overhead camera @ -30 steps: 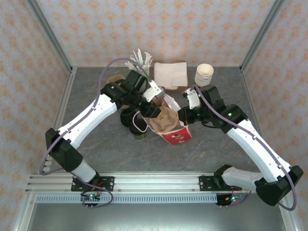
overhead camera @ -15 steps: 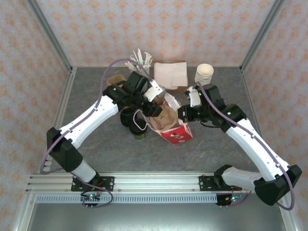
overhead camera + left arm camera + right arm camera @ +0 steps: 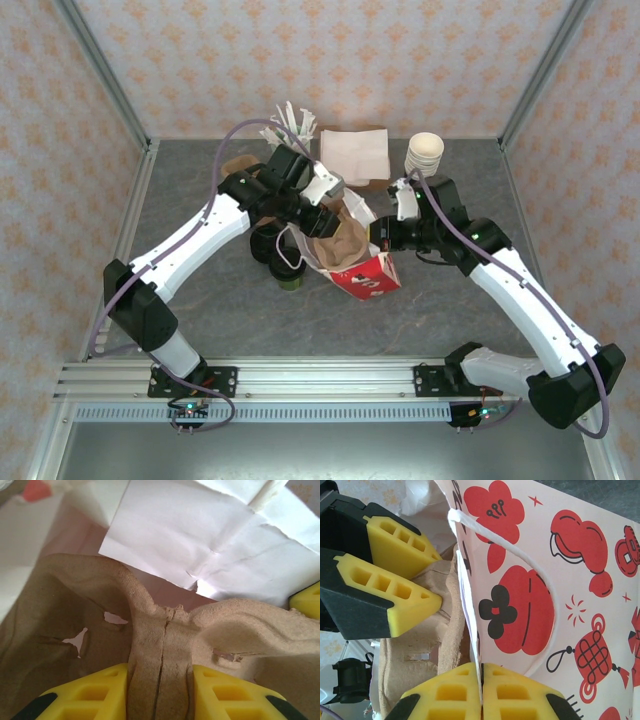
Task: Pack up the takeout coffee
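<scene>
Overhead view: a red-and-white paper bag [image 3: 366, 281] stands tilted at the middle of the grey table [image 3: 200, 320], mouth open. From 10 o'clock, the left gripper [image 3: 322, 222] reaches into the mouth, holding a brown pulp carrier [image 3: 342, 246]. From 3 o'clock, the right gripper [image 3: 379, 236] has the bag's rim. The takeout coffee [image 3: 291, 279], a green cup with a black lid, stands on the table at 8 o'clock from the bag, outside it, just beside a stack of black lids [image 3: 265, 244].

Left wrist view: the left gripper [image 3: 161, 682] is partly closed, its yellow fingers [image 3: 100, 692] clamped on a raised ridge of the pulp carrier [image 3: 75, 605]. At 12 o'clock lies the bag's white lining [image 3: 200, 540].

Right wrist view: the right gripper [image 3: 481, 692] is fully closed, pinching the thin edge of the paper bag [image 3: 530, 610] at 6 o'clock. The left gripper [image 3: 438, 579] shows at 10 o'clock, gripping the carrier [image 3: 415, 645]. A white cord handle [image 3: 520, 555] loops over the print.

Likely risks: the wide carrier may snag the rim and tear it, or the thin paper may slip from the pinch so the leaning bag topples. The left arm, passing close, could knock the coffee over.
</scene>
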